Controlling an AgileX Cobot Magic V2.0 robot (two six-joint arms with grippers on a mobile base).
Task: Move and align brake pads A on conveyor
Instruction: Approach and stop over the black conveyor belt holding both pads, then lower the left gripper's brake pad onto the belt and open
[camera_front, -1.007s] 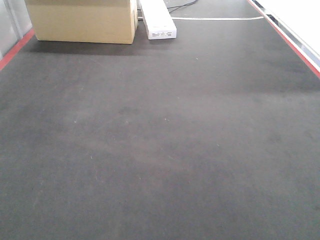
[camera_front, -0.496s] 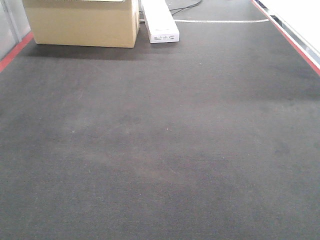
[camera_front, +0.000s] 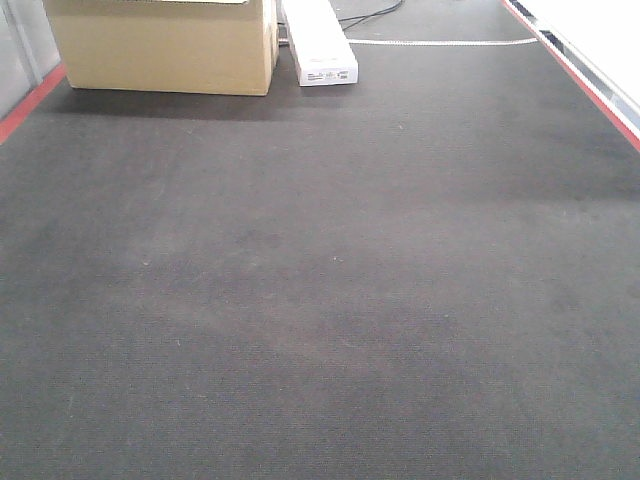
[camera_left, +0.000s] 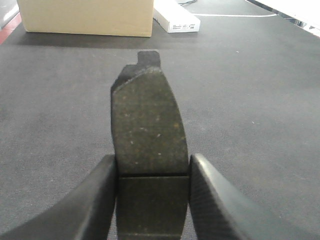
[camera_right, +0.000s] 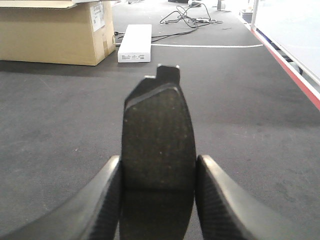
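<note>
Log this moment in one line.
left gripper: shut on first brake pad | right gripper: shut on second brake pad | conveyor: no pad in front view

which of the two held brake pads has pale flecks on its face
The brake pad in the left hand: pale flecks and a brownish tinge mark its face. The other pad, in the right hand, looks evenly dark.

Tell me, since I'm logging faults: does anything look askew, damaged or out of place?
Both pads sit straight in the left claw and right claw. The left pad shows pale specks and brownish scuffs; the right pad looks cleaner. A cardboard box and white box occupy the far end of the conveyor.
</note>
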